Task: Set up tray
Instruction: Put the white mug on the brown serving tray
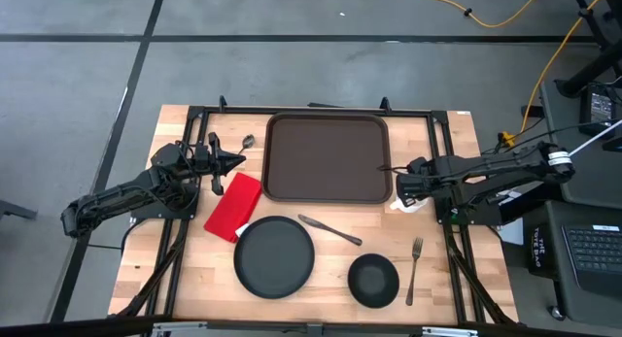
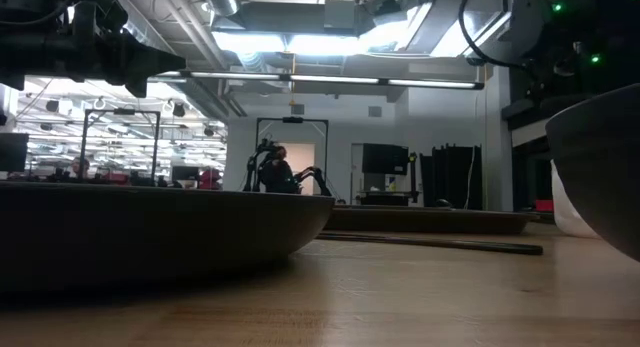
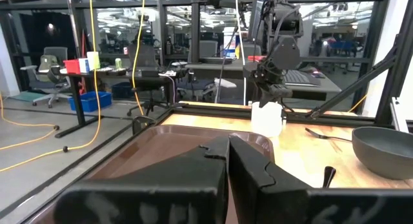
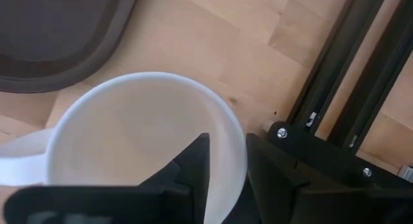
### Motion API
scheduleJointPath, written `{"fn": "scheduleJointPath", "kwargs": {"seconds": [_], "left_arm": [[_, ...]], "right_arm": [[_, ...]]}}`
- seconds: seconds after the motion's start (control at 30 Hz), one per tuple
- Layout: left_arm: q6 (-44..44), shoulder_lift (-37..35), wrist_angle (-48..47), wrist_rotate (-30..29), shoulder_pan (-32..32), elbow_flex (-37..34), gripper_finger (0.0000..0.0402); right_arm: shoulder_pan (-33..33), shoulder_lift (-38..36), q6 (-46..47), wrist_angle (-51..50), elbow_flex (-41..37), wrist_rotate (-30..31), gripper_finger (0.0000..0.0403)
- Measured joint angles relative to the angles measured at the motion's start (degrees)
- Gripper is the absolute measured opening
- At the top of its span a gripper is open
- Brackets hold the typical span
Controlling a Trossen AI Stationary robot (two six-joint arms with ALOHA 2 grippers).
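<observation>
The dark brown tray (image 1: 328, 157) lies flat at the table's far middle. A white mug (image 1: 400, 203) stands by its right near corner, apparently on the table; its handle (image 4: 19, 162) shows in the right wrist view. My right gripper (image 1: 400, 191) is over the mug, part open around its rim. My left gripper (image 1: 238, 163) is shut on nothing, left of the tray, between a spoon (image 1: 243, 143) and the red napkin (image 1: 234, 206). In the left wrist view its shut fingers (image 3: 227, 161) point across the tray (image 3: 174, 146) toward the mug (image 3: 266, 117). My right gripper (image 4: 227, 166) is at the mug's rim (image 4: 237, 143) on the side away from the handle. One finger (image 4: 197, 166) is inside the mug and the other (image 4: 274, 175) outside, the wall between them. The fingers come from above, pointing down. The mug stays upright.
On the near half lie a round black plate (image 1: 274, 256), a knife (image 1: 330, 229), a black bowl (image 1: 373, 281) and a fork (image 1: 414, 269). A black frame rail (image 4: 335, 101) runs close to the mug on the right. Bare wood shows between tray and plate.
</observation>
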Motion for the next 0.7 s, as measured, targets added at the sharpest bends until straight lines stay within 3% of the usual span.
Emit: {"fn": "scheduleJointPath", "kwargs": {"seconds": [0.1, 0.3, 0.7], "left_arm": [[0.00, 0.00, 0.02, -0.02, 0.00, 0.00, 0.0004], [0.00, 0.00, 0.00, -0.02, 0.02, 0.00, 0.0004], [-0.02, 0.00, 0.00, 0.00, 0.00, 0.00, 0.0004]], "right_arm": [[0.00, 0.14, 0.05, 0.11, 0.00, 0.00, 0.0089], [0.01, -0.05, 1.56, 0.26, 0.05, 0.08, 0.0017], [0.02, -1.29, 4.59, -3.19, 2.00, -2.78, 0.0011]]}}
